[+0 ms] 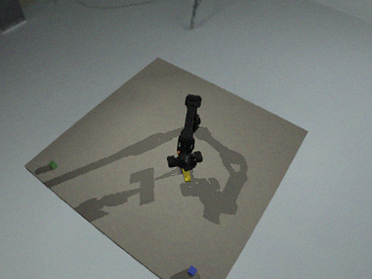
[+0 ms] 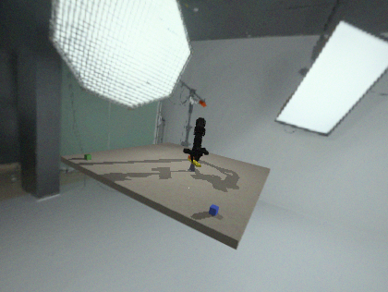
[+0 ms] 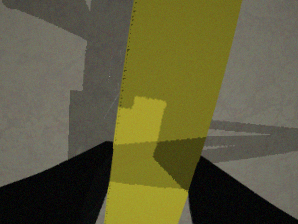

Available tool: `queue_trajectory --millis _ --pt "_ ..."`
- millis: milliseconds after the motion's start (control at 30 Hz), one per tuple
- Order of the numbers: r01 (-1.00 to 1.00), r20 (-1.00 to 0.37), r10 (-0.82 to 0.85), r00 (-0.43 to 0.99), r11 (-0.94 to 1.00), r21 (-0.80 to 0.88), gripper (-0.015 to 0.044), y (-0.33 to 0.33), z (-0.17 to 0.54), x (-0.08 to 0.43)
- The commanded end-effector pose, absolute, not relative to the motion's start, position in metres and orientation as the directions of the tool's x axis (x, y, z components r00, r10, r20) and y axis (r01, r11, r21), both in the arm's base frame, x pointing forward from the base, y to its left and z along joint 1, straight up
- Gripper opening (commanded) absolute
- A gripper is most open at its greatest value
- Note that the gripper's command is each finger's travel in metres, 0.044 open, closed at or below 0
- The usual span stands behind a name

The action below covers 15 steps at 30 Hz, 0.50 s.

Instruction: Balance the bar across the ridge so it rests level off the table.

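The yellow bar [image 1: 187, 177] [image 2: 197, 164] [image 3: 175, 60] is held in my gripper [image 1: 185, 167] [image 2: 196, 160] [image 3: 152, 158], which is shut on it. In the wrist view the bar runs from the top edge down between the two black fingers. In the exterior view it is above the table top, and a small grey-blue shape, the ridge [image 2: 191, 168], stands just under it. The arm hides much of the bar and nearly all of the ridge in the top view. Whether bar and ridge touch, and whether the bar is exactly level, I cannot tell.
A green cube [image 1: 53, 165] [image 2: 88, 157] sits near the table's left corner. A blue cube [image 1: 192, 270] [image 2: 213, 210] sits near the front corner. The square table top [image 1: 255, 141] [image 2: 249, 173] carries broad shadows of the arm.
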State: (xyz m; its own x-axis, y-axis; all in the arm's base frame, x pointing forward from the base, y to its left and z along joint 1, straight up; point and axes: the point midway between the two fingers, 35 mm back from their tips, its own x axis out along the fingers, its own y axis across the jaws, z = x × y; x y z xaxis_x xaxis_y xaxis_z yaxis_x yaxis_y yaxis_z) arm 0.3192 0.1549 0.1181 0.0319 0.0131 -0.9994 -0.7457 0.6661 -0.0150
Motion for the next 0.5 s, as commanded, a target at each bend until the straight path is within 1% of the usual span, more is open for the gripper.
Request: queue_trajectory --millis 0,467 --pt "-0.747 -0.999 0.015 0.030 0.665 -0.013 0.0000 0.1553 0.1166 0.3191" --pt "-0.747 -0.999 0.015 0.030 0.665 -0.013 0.0000 0.1554 0.1155 0.3192"
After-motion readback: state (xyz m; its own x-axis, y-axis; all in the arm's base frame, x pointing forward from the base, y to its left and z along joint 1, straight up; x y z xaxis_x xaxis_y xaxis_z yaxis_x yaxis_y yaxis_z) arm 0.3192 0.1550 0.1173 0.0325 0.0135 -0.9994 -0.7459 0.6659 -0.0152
